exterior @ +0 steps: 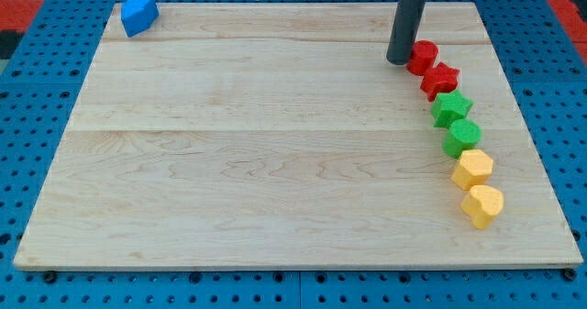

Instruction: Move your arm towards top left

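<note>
My tip (400, 60) stands on the wooden board (257, 144) near the view's top right, touching or just left of a red block (423, 57). Below that block a curved column runs down the right side: a red star (440, 78), a green star (451, 108), a green round block (463, 137), a yellow hexagon-like block (473, 169) and a yellow heart-like block (483, 204). A blue block (138, 14) sits alone at the board's top left corner, far from my tip.
The board lies on a blue perforated table (27, 116). Red matting (23, 6) shows at the view's top corners.
</note>
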### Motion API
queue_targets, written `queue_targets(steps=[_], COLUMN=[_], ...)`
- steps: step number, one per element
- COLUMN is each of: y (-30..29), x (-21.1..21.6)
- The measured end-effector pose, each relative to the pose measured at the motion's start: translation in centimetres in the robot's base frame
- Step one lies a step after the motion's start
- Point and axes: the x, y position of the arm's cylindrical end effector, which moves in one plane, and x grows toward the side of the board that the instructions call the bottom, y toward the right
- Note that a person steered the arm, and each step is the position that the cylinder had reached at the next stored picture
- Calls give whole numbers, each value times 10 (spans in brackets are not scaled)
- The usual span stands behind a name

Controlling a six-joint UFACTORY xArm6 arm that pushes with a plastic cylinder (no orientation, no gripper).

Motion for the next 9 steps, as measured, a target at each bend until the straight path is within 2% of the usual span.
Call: queue_targets(steps=[4,5,6,7,9], y=[18,17,58,105,109], x=[-4,-33,-53,-51,0])
